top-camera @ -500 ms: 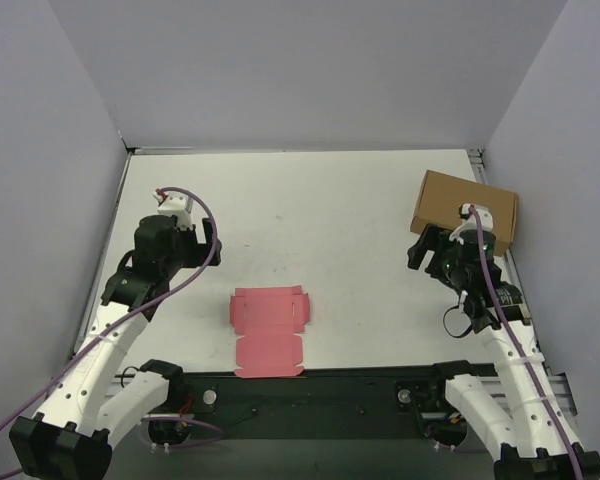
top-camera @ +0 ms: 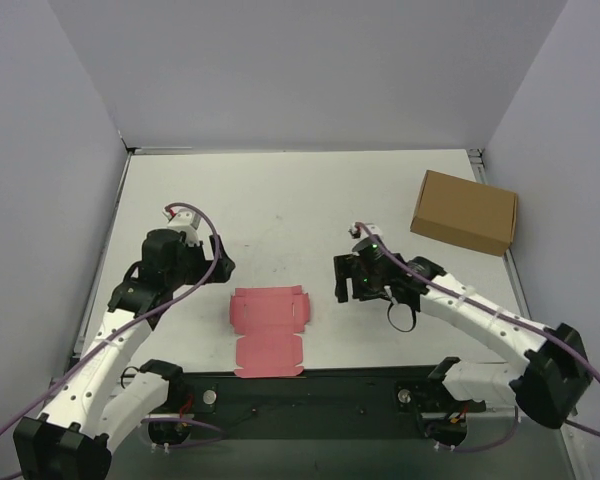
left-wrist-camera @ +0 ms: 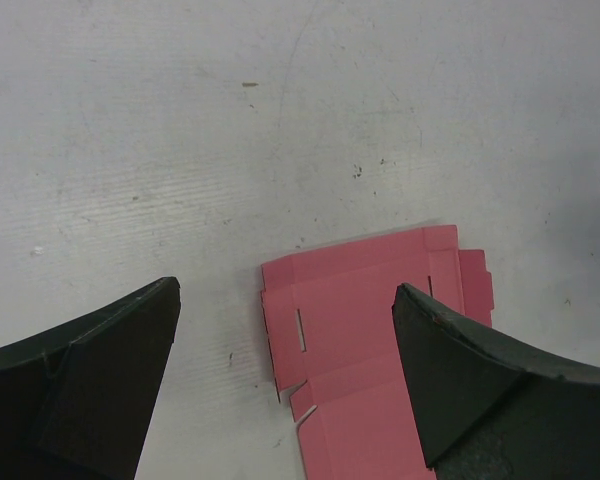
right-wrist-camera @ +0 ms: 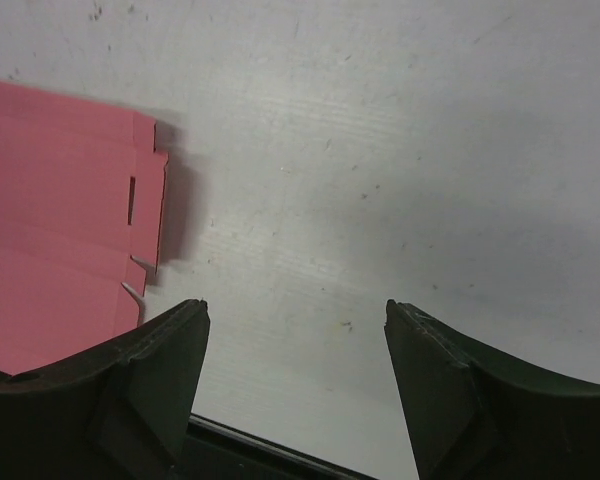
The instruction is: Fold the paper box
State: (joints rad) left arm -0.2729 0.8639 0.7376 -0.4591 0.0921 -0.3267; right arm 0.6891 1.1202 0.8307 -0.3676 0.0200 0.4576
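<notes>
The white table (top-camera: 310, 190) carries everything. The brown cardboard box (top-camera: 464, 212) sits well beyond and right of the paper box (top-camera: 268, 330), a flat pink unfolded sheet. The left gripper (top-camera: 220, 268) hovers over the sheet's far-left corner, fingers spread and empty. The right gripper (top-camera: 342, 280) hovers just right of the sheet, also spread and empty.

A white table (top-camera: 310, 190), its surface flecked with small dark specks and faint scratches, carries two things. A pink-red paper box (top-camera: 269, 330), still an unfolded die-cut sheet with tabs and slits, lies flat by the table's near edge, left of centre. A closed brown cardboard box (top-camera: 465, 212) sits well apart from it, toward the far right corner and close to the right edge.
</notes>
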